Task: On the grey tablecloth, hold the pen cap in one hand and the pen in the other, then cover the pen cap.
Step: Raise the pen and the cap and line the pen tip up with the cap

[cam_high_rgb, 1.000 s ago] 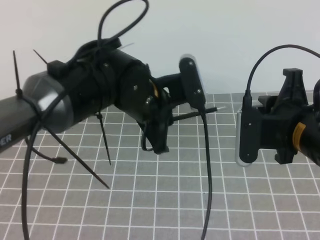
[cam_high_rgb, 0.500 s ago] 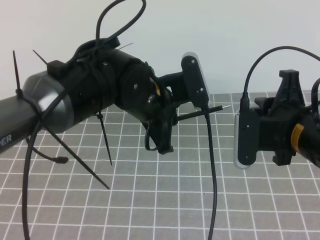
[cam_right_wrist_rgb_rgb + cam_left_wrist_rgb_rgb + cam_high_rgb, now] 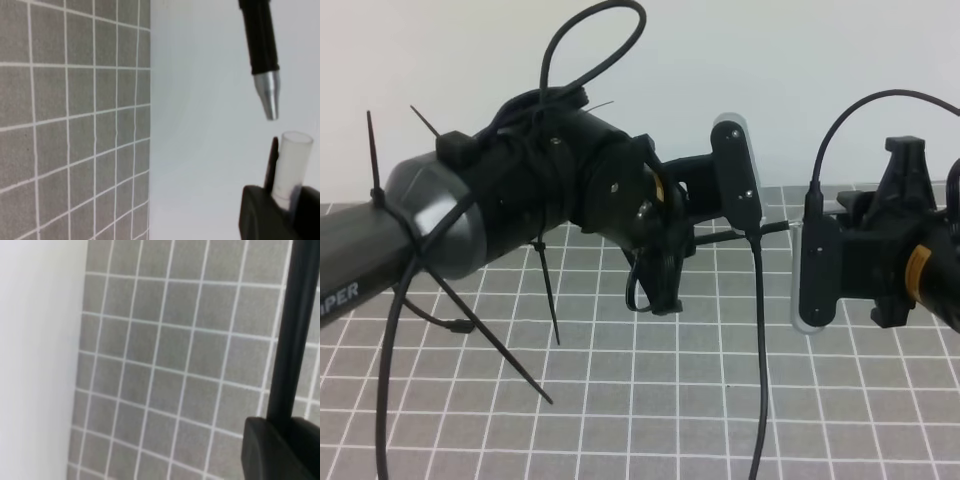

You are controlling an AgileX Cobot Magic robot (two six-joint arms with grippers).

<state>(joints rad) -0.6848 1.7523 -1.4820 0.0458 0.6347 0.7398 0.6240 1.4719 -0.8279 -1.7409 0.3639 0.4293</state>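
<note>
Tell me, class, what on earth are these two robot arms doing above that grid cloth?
They are capping a pen in mid-air. The left end effector holds the pen, its silvery tip aimed at the open mouth of the pen cap, gripped by the right end effector. A small gap remains, so the cap is not yet on. Both hover over the grey tablecloth.

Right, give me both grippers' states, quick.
Left gripper: shut on the pen, tip pointing at the cap.
Right gripper: shut on the pen cap, open end facing the pen tip, not yet on.
</note>
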